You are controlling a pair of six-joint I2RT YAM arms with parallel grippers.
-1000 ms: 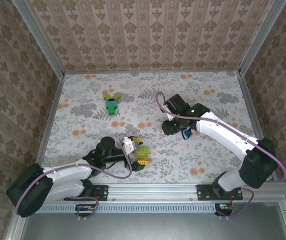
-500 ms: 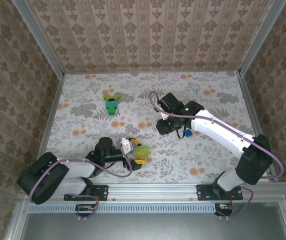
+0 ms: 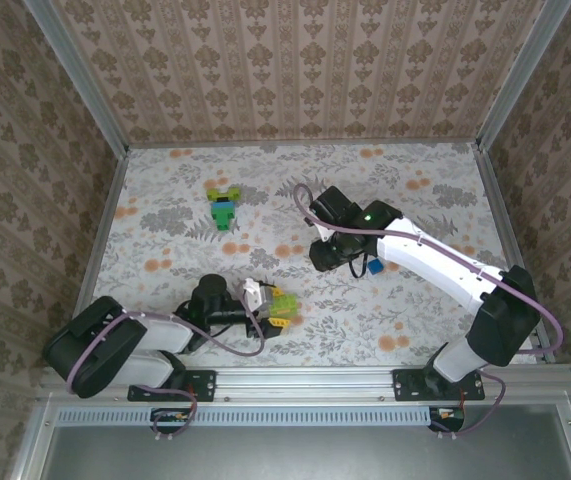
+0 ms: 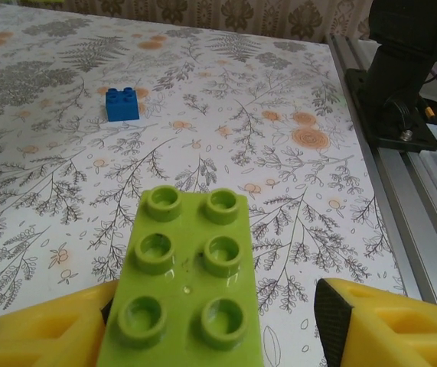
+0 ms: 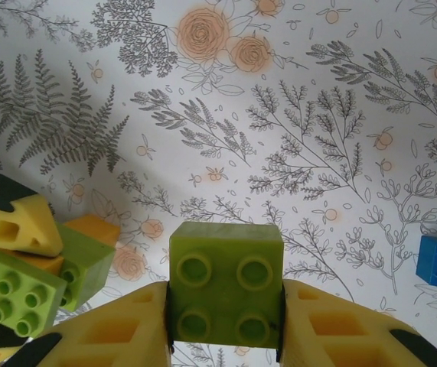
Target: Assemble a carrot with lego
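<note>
Though cropped, lime brick (image 4: 184, 283) seemingly lengthwise outward.

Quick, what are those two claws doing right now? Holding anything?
Left gripper: open, straddling a lime-green brick, with a gap on one side.
Right gripper: shut on a green brick.

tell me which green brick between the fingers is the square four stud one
The darker olive brick pinched in the right gripper; the lime brick at the left gripper is longer, with six studs showing.
</note>
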